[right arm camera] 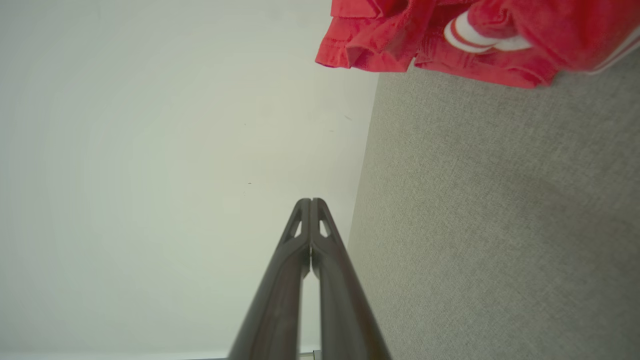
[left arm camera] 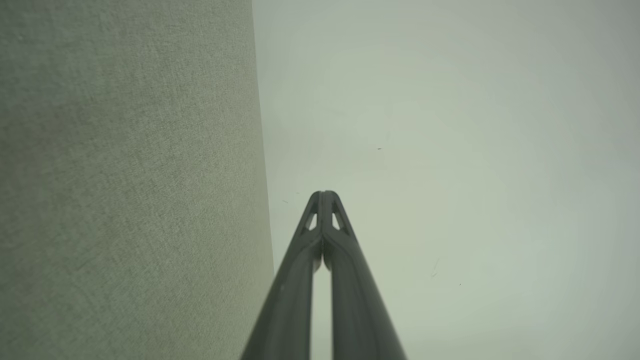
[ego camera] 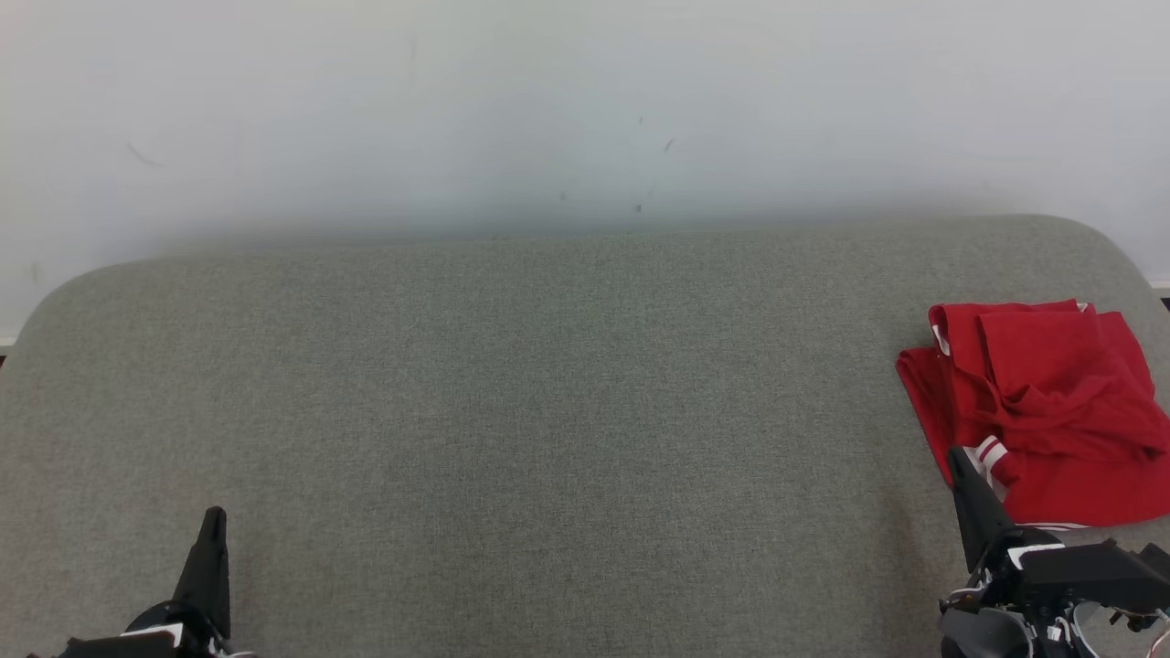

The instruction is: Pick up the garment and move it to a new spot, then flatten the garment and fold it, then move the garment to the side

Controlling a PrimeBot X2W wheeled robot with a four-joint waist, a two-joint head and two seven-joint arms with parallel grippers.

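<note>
While both arms sit low at the near edge of the grey fabric-covered tabletop [ego camera: 512,411], the red garment [ego camera: 1051,402] with white stripes lies loosely folded at the tabletop's right side, near the far edge and the white wall [ego camera: 585,110].

Left pincer [ego camera: 215,519]: fingers pressed together, holding nothing, well apart from the garment.

Right pincer [ego camera: 956,459]: fingers together, holding nothing. Its tip points at the garment's near-left corner. The right wrist view shows white wall between tip [right arm camera: 311,202] and cloth [right arm camera: 400,45].
</note>
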